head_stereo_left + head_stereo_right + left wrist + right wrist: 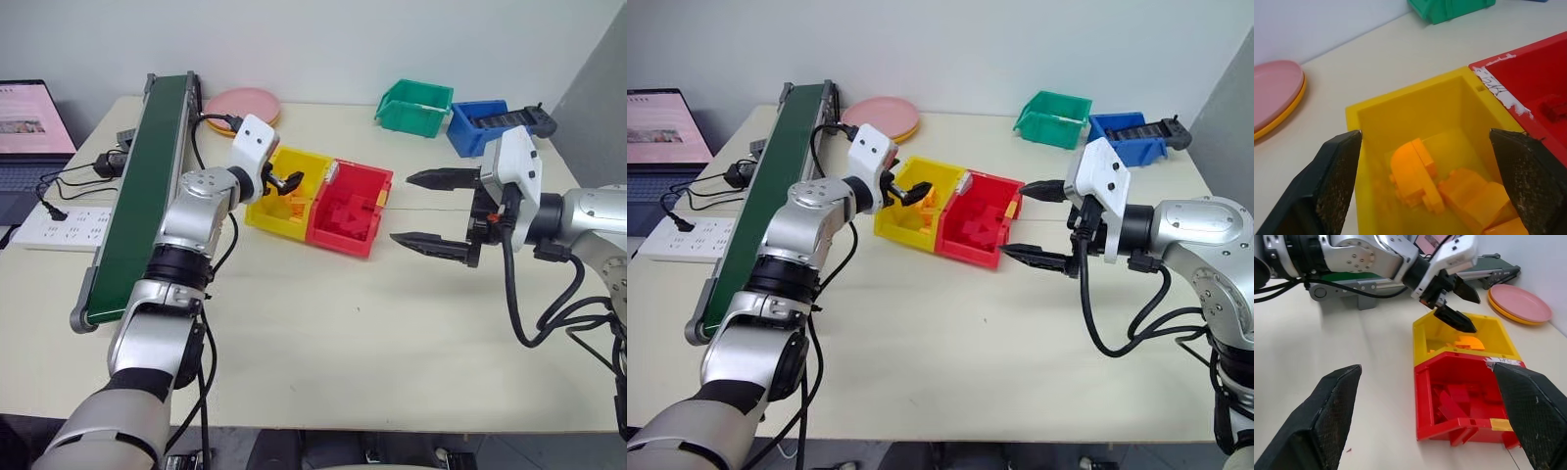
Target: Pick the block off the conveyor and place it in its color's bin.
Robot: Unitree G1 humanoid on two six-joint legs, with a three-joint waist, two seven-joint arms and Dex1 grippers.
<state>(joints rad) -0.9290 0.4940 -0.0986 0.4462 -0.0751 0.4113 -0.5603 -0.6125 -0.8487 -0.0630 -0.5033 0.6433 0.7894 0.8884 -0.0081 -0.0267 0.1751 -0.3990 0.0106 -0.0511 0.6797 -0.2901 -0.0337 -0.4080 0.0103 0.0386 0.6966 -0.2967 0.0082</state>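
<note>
My left gripper [291,180] hangs over the yellow bin [265,217], and its fingers [1337,181] stand wide open with nothing between them. Below them, inside the bin, the yellow-orange block [1413,169] looks blurred, beside other orange bricks [1474,196]. The block is free of the gripper. The conveyor [147,186] runs along the table's left side, and its green belt is bare. My right gripper [402,208] is open and hovers just to the right of the red bin [348,240], holding nothing.
The red bin, with red bricks in it, touches the yellow bin's right side. A green bin [416,106] and a blue bin [477,127] stand at the back right. A pink plate [242,102] lies at the back. A power strip [59,227], cables and a laptop [29,127] are on the left.
</note>
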